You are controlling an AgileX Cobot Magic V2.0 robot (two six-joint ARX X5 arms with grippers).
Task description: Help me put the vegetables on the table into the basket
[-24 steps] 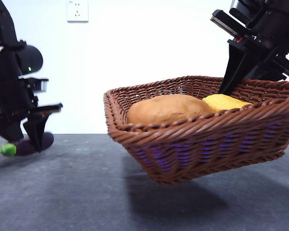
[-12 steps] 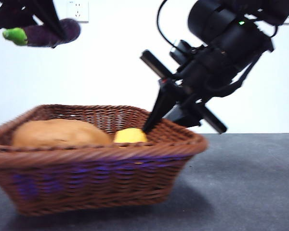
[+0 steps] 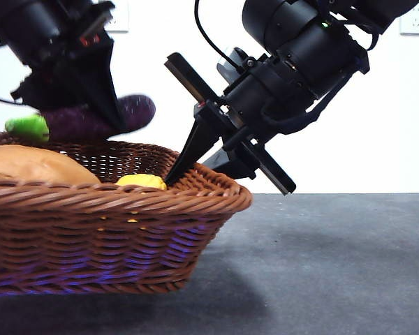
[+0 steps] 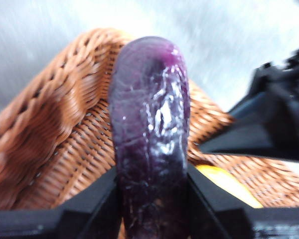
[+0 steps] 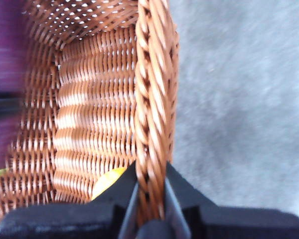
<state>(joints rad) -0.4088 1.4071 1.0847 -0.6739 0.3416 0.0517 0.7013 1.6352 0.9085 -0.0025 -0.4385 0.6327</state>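
Overhead, left gripper (image 4: pixel 152 199) clamping eggplant (image 4: pixel 149 124).

front: low, level, near basket (image 3: pixel 195 185) | wrists: close above (all share it)

one basket (image 3: pixel 126 209), one eggplant (image 3: pixel 136 112), one potato (image 3: pixel 28 166), one corn cob (image 3: pixel 141 181), two grippers.

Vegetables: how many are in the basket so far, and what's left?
Potato and corn cob lie in the basket. Left gripper holds the eggplant above it; right gripper clamps the rim. Left: lower and release the eggplant.
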